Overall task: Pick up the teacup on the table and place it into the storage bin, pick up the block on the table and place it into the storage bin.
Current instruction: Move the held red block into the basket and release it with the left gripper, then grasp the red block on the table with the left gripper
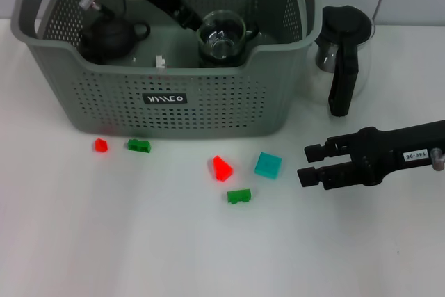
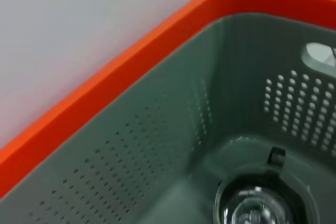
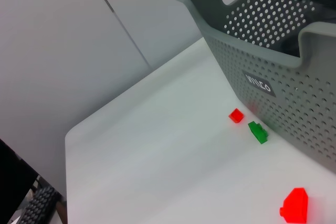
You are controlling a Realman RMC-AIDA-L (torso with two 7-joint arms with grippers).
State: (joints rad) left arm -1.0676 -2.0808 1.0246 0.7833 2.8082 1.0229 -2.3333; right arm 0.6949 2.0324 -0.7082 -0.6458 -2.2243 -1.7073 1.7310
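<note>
Teacup (image 1: 221,38) sits binned; left claw unreadable inside storage bin (image 1: 208,102). Right claw (image 1: 311,164), open and empty at right, should next grab teal block (image 1: 268,165).

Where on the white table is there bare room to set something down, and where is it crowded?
Bare room: the near strip of the white table, in front of the five small blocks, and the left edge beside the grey perforated storage bin. Crowded: the row from the small red block to the teal square block, next to the right gripper, and the bin's inside.
</note>
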